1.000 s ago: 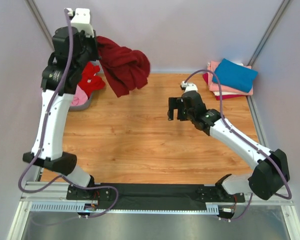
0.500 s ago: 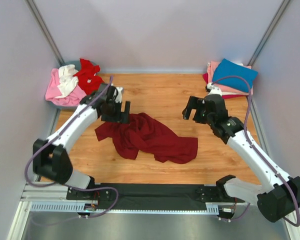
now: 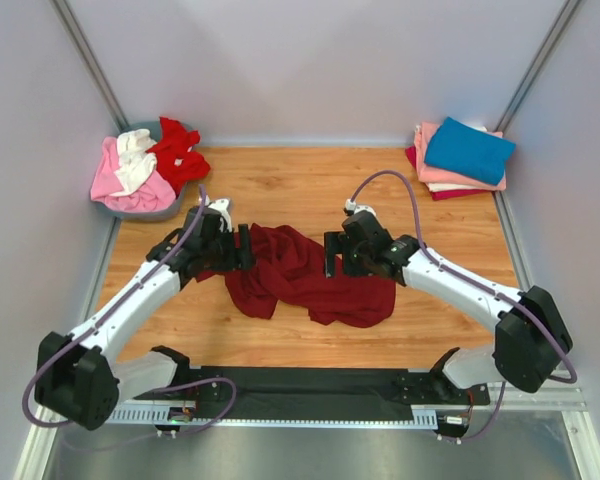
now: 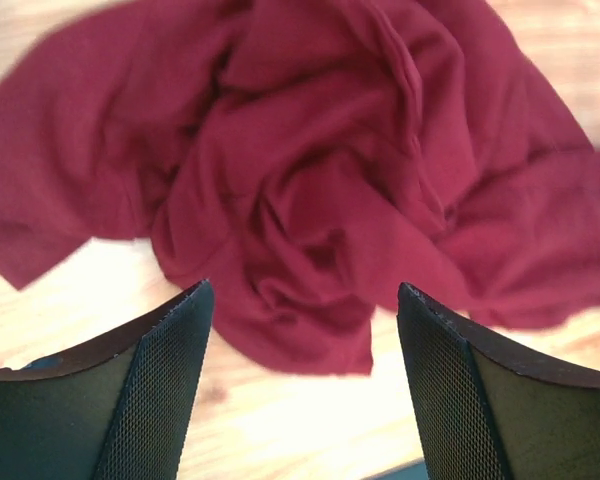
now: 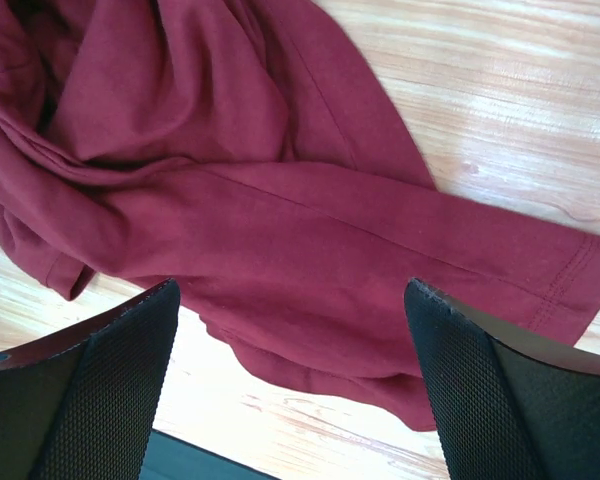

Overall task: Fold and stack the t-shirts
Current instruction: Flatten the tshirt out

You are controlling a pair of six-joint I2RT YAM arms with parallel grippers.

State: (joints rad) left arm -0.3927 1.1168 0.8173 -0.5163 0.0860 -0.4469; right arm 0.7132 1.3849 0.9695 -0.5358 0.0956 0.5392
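Could pinch bunched layers of crumpled dark maroon cloth t-shirt (image 3: pixel 302 275), with left gripper (image 4: pixel 300 290) and right gripper (image 5: pixel 290 285) spread empty.

Edge-cropped maroon shirt (image 4: pixel 310 180) (left wrist)

A light-brown wood-grain tabletop (image 3: pixel 310 180) fills the middle of the overhead view, its grain running from 9 to 3 o'clock. At about 10 o'clock, at the table's far left corner, sits a round grey tub (image 3: pixel 158 213) — only slivers of its rim show. Pale lilac wall panels (image 3: pixel 310 70) close off the far side and both flanks. One slanted grey metal strut (image 3: pixel 90 62) stands at 11 o'clock and another (image 3: pixel 540 62) at 1 o'clock. At 6 o'clock a flat black mounting plate (image 3: pixel 310 382) lies along the near edge, with a slotted aluminium rail (image 3: pixel 110 412) just below it — then a dull steel sheet (image 3: pixel 300 455).
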